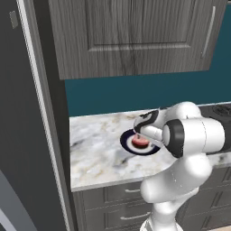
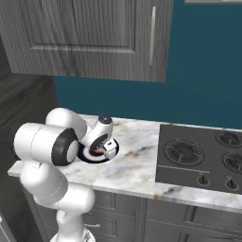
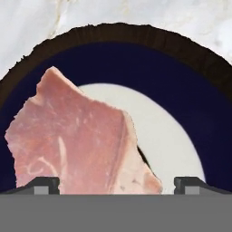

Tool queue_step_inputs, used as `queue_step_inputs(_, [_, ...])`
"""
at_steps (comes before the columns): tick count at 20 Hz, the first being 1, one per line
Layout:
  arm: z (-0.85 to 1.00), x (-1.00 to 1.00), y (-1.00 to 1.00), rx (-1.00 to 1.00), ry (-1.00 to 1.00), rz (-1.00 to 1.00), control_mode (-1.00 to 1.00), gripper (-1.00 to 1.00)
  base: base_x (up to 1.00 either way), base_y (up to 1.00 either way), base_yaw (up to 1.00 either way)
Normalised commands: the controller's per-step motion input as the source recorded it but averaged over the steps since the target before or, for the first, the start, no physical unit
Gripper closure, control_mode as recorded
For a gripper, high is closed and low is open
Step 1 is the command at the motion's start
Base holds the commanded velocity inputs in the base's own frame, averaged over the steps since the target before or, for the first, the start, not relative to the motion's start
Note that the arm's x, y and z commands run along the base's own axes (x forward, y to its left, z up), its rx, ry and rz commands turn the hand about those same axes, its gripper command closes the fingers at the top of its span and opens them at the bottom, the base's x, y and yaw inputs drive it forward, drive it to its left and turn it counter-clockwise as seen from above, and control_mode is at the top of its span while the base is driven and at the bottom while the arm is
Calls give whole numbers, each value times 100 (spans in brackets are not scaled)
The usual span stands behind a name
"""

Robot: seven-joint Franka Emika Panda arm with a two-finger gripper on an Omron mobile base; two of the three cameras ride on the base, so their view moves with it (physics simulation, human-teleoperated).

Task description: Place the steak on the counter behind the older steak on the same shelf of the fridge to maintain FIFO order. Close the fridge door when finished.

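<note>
The steak (image 3: 77, 140), a thick pale pink chunk, lies on a dark blue plate (image 3: 181, 77) with a white centre, on the marble counter (image 1: 97, 155). My gripper (image 3: 118, 185) hangs right over it, open, with one fingertip on each side of the meat and not pressing it. From the left base camera the steak (image 1: 139, 142) shows just under the hand (image 1: 145, 130); from the right base camera the steak (image 2: 97, 150) lies below the gripper (image 2: 103, 147). The fridge (image 1: 22, 135) rises as a grey wall at the far left; its inside is hidden.
A black gas cooktop (image 2: 198, 160) is set into the counter to the right of the plate. Grey wooden wall cabinets (image 1: 131, 36) hang above the counter, and grey drawer fronts (image 1: 122, 194) run below it. A teal wall closes the back.
</note>
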Motion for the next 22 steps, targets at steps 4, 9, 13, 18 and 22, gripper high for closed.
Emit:
queue_step_inputs(4, [-16, 33, 21, 0, 0, -1, -100, -100, 0, 0, 0])
queue_step_inputs(9, [-28, 7, 15, 0, 0, 0, -100, -100, 0, 0, 0])
queue_step_inputs(13, [-38, 0, 33, 0, 0, 0, -100, 100, 0, 0, 0])
queue_step_inputs(18, [-10, 0, 20, 0, -5, 0, -100, 100, 0, 0, 0])
queue_step_inputs(22, [2, 0, 12, 0, -12, -1, -100, 100, 0, 0, 0])
